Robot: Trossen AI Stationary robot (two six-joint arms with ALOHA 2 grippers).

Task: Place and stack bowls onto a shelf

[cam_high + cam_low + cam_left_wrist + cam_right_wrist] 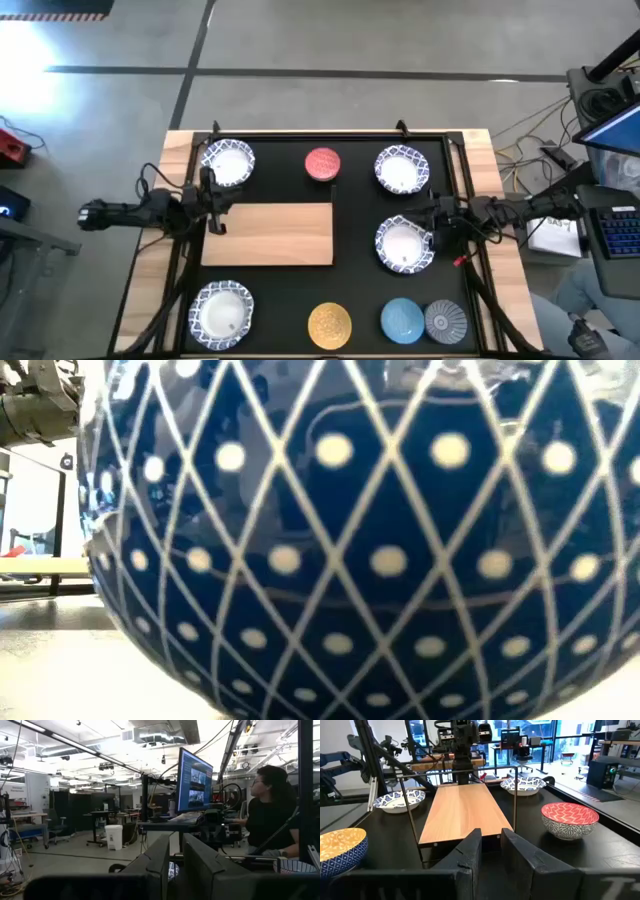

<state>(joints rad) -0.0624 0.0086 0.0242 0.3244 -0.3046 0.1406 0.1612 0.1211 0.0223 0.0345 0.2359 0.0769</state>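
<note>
Nothing's on the shelf (268,234) right now; the light-wood board sits bare on the left half of the black table (352,180). The left gripper (214,208) is parked just off the board's left end, fingers nearly together with only a narrow slit between them, holding nothing. A white bowl with a blue patterned rim (229,162) sits just beyond it toward the far edge, and another one (222,312) is near the front corner on that same side.

The right gripper (436,226) is across the board from it, also pinched down to a slim gap and empty, right beside a third blue-rimmed bowl (403,244). The fourth one (401,169) is just past that gripper, toward the far side. The red bowl (569,819) lies further out, between the two far blue-rimmed bowls. Along the front edge, well clear of both grippers, are the yellow bowl (329,324), the light blue bowl (401,319) and the grey-blue bowl (444,320), those last two touching or nearly so.
</note>
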